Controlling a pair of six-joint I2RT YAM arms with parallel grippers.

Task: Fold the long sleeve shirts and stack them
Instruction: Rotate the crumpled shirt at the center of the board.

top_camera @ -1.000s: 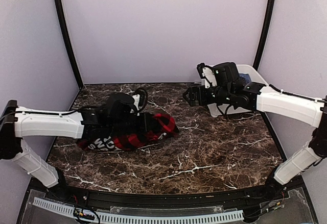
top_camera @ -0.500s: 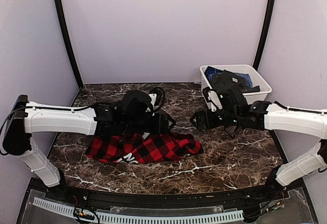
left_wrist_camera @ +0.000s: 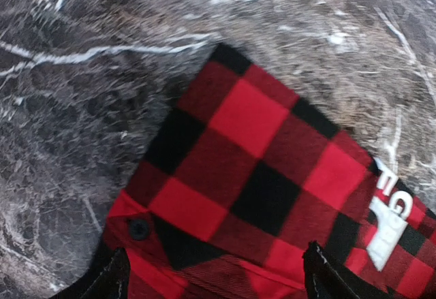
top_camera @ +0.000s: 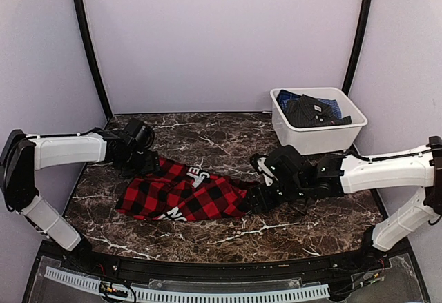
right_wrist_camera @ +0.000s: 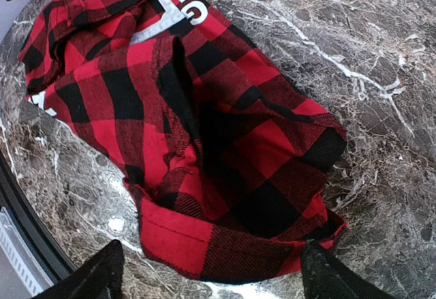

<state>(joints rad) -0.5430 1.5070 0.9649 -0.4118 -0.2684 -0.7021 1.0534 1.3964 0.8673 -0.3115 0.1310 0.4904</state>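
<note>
A red-and-black check long sleeve shirt (top_camera: 186,196) lies crumpled and partly spread on the marble table (top_camera: 311,220), with white lettering (top_camera: 195,174) showing. My left gripper (top_camera: 152,166) hovers open over the shirt's far left corner. In the left wrist view its fingers (left_wrist_camera: 112,280) stand wide apart above a buttoned cuff (left_wrist_camera: 139,229), holding nothing. My right gripper (top_camera: 257,196) is open at the shirt's right end. In the right wrist view it (right_wrist_camera: 211,275) straddles the folded hem (right_wrist_camera: 204,241) without gripping. More dark shirts (top_camera: 314,110) lie in the tub.
A white plastic tub (top_camera: 318,136) stands at the back right, just behind my right arm. Black frame posts (top_camera: 90,47) rise at both back corners. The table's front edge carries a black rail (top_camera: 221,268).
My left gripper opened, let go of the shirt and drew back to the left. The shirt dropped and spread rightward. My right arm swung from the tub down to the shirt's right end.
</note>
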